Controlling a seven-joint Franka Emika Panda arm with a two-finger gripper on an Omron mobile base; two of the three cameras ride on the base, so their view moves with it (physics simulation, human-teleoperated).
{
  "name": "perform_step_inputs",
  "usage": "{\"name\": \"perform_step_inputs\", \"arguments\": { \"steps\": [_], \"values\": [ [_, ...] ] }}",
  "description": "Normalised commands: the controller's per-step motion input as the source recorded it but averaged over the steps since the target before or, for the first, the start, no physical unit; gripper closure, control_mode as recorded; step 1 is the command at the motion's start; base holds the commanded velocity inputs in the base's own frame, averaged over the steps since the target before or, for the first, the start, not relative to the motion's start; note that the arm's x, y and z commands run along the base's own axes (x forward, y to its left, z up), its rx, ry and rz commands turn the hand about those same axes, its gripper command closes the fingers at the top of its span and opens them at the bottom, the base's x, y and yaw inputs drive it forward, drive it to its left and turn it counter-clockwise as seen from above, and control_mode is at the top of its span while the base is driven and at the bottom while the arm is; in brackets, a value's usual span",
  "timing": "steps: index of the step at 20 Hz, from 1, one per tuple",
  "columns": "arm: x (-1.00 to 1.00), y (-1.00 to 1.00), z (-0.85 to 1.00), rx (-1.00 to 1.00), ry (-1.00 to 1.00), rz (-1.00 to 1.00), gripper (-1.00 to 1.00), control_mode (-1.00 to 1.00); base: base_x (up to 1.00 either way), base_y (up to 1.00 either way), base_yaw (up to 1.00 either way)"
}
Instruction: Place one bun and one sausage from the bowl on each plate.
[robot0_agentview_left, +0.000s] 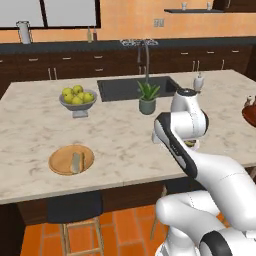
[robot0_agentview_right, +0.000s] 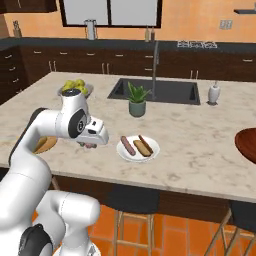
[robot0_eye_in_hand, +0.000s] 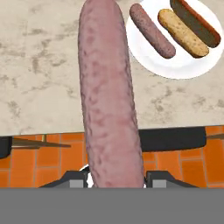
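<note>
My gripper (robot0_eye_in_hand: 116, 177) is shut on a long pink sausage (robot0_eye_in_hand: 109, 96), which stands up between the two fingertips. It hangs over the counter's front edge, left of the white plate (robot0_eye_in_hand: 175, 65). That plate (robot0_agentview_right: 136, 156) carries a sausage (robot0_eye_in_hand: 152, 30) and a tan bun (robot0_eye_in_hand: 183, 33) with a darker brown piece beside it. In the right base view the gripper (robot0_agentview_right: 90, 145) sits between the white plate and the orange-tan plate (robot0_agentview_right: 46, 145). The orange-tan plate (robot0_agentview_left: 60, 160) holds one bun (robot0_agentview_left: 76, 162). The reddish-brown bowl (robot0_agentview_right: 247, 145) lies at the counter's far right, cut off by the frame.
A grey footed bowl of yellow fruit (robot0_agentview_left: 77, 100) and a potted plant (robot0_agentview_left: 147, 100) stand near the sink (robot0_agentview_left: 125, 87). A small white bottle (robot0_agentview_right: 214, 93) is beside the sink. Stools (robot0_agentview_right: 130, 200) stand below the counter's front edge.
</note>
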Motion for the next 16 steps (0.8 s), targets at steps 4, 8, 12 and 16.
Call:
{"name": "perform_step_inputs", "arguments": {
  "steps": [4,8,12,16],
  "values": [
    [0.0,0.0,0.0,0.0,0.0,0.0,1.0,1.0,0.26,1.0,0.0],
    [0.0,0.0,0.0,0.0,0.0,0.0,1.0,1.0,0.3,1.0,0.0],
    [0.0,0.0,0.0,0.0,0.0,0.0,1.0,1.0,0.33,1.0,0.0],
    [0.0,0.0,0.0,0.0,0.0,0.0,1.0,1.0,0.37,0.6,0.0]
  ]
}}
